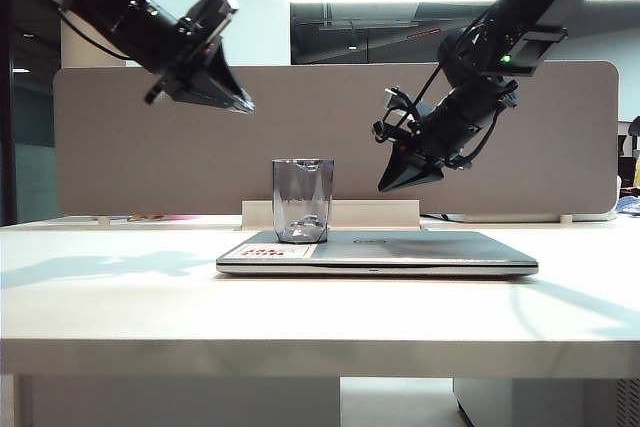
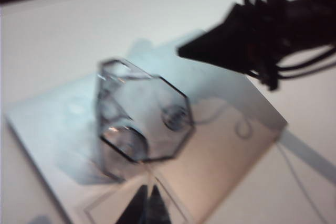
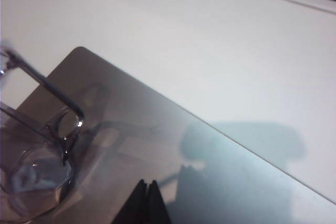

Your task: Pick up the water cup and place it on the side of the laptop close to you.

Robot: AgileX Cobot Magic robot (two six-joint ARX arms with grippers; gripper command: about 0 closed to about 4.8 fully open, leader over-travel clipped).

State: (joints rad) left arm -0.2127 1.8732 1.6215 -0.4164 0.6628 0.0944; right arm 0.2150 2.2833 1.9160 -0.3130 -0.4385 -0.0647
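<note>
The water cup (image 1: 302, 201) stands upright on the closed lid of the laptop (image 1: 400, 250), toward its 9 o'clock end in the exterior view, just beside the white sticker (image 1: 268, 250) with red print. The laptop lies flat on the white counter (image 1: 120, 297).

My left tool (image 1: 232, 99) hangs in the air at about 10 o'clock from the cup, well apart from it, fingers pressed together and holding nothing. My left wrist view looks down into the cup's (image 2: 143, 119) faceted mouth.

My right tool (image 1: 397, 180) hangs at about 2 o'clock from the cup, above the lid, its jaws pinched together on nothing. My right wrist view shows the cup's rim over the grey lid (image 3: 210, 171).
</note>
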